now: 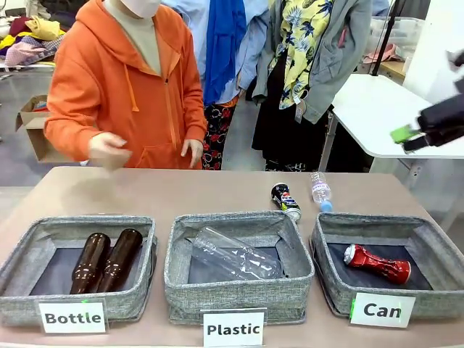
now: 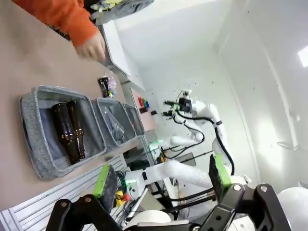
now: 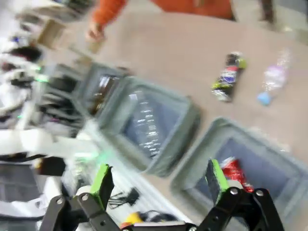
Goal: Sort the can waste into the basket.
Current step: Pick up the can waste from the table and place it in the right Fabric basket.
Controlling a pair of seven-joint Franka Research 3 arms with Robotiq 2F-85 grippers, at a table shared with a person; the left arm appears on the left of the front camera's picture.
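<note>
Red crushed can (image 1: 377, 264) lies inside the basket (image 1: 362, 220) (labelled "Can"); the dark can (image 1: 286, 201) lies on the table (image 1: 145, 192) near its far corner. Left gripper (image 2: 161, 175) and right gripper (image 3: 159, 177) both gape wide, holding nothing.

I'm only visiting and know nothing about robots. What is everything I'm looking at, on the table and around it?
Bottle basket: one, grey, left of the row.
Plastic basket: one, grey, middle.
Can basket: one, grey, right.
glass bottles: two, brown, in the Bottle basket.
plastic bottles: count unclear, clear, in the Plastic basket.
red can: one, crushed, in the Can basket.
dark can: one, printed, on the table behind the baskets.
small bottle: one, clear, blue cap, beside the dark can.
table: one, tan.
person's hands: two, far edge.
left end effector: black, green pads, open, raised.
right end effector: same, open, raised.
</note>
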